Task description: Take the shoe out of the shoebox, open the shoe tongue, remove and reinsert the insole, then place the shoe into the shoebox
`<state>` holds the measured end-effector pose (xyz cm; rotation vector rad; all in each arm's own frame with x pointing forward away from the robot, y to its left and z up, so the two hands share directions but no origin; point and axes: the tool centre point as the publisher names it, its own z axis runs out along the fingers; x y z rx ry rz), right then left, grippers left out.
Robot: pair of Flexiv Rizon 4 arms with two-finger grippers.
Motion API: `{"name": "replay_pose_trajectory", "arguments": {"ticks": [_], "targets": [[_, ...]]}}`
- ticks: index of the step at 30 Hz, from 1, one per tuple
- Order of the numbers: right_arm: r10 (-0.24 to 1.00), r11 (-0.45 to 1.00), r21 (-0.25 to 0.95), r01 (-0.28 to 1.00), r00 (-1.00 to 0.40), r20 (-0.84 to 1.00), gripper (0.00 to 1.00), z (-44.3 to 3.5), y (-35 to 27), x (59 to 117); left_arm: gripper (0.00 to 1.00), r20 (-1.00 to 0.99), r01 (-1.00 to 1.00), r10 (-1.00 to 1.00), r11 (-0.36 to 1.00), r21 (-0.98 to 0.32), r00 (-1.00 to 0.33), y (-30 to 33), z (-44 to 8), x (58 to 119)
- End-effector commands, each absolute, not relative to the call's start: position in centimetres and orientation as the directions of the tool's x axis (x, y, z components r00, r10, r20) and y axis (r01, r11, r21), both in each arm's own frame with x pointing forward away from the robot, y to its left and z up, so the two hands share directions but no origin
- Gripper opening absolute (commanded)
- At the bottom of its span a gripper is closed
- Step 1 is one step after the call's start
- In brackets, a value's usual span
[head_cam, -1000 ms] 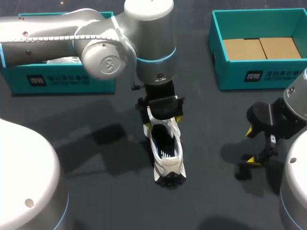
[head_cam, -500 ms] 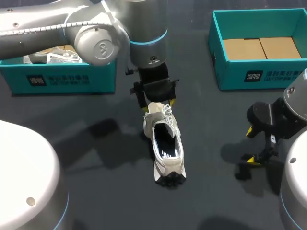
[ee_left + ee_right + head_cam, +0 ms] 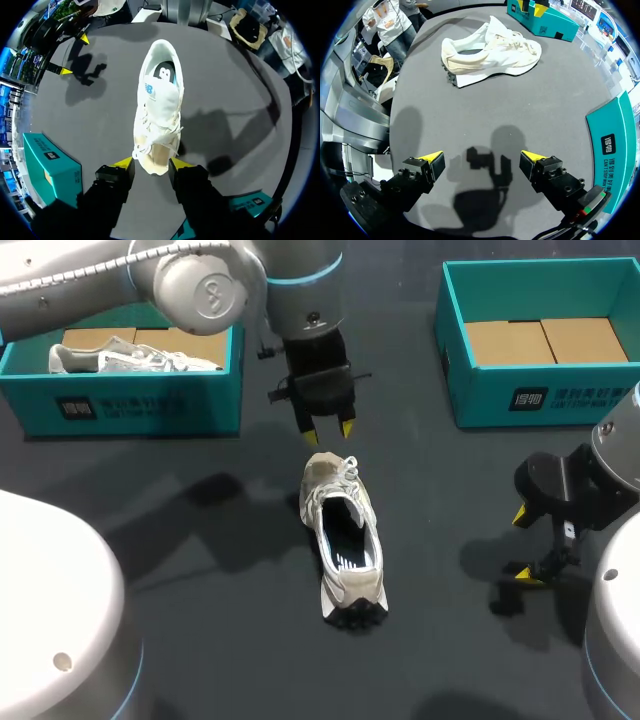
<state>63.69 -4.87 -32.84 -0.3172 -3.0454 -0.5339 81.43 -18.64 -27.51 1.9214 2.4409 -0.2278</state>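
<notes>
While parted and clamped on nothing, point straight down at upper middle of the head view: yellow fingertips (image 3: 346, 428) of the left gripper (image 3: 327, 432), just beyond the toe of the shoe (image 3: 340, 530), with a sliver of dark table (image 3: 220, 660) between. From the left wrist view, toe seen between and just ahead of those two tips, neither visibly pressing it.

Lying at centre frame in the head view, upright on its sole: cream-white, toe toward the top, heel toward the bottom, laces over the tongue, mouth open upward with a dark insole (image 3: 345, 530) showing inside. Outside both boxes.

Farther out, at lower right: right gripper (image 3: 520, 545), fingers released and wide apart, empty, over bare table and well apart from the shoe. Own shadow cast on the table ahead of its tips in the right wrist view.

At upper left, partly behind the left arm (image 3: 200, 285): teal left shoebox (image 3: 130, 405) holding a second shoe (image 3: 130, 358) on a cardboard sheet (image 3: 95, 338). At upper right: matching right shoebox (image 3: 520, 390), open, floor lined with tan panels (image 3: 545, 340).
</notes>
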Motion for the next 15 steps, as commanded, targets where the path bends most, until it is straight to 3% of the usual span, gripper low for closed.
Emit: {"name": "replay_pose_trajectory", "arguments": {"ticks": [1, 9, 12, 15], "targets": [[0.195, 0.920, 0.333, 0.205, -0.979, 0.064, 1.00, -32.8, -4.9, 63.4, 0.41, -0.112, 0.971, 0.968, 0.214, -0.102, -0.225, -19.1, -27.8, 81.0], [0.195, 0.920, 0.333, 0.205, -0.979, 0.064, 1.00, -32.8, -4.9, 63.4, 0.35, -0.120, 0.978, 0.977, 0.160, -0.132, -0.175, -19.6, -28.8, 79.1], [0.195, 0.920, 0.333, 0.205, -0.979, 0.064, 1.00, -32.8, -4.9, 63.4, 0.27, -0.118, 0.980, 0.980, 0.141, -0.142, -0.158, -19.9, -29.4, 78.4], [0.195, 0.920, 0.333, 0.205, -0.979, 0.064, 1.00, -32.8, -4.9, 63.4, 0.28, -0.120, 0.978, 0.981, 0.130, -0.160, -0.150, -20.2, -29.9, 78.0]]}}
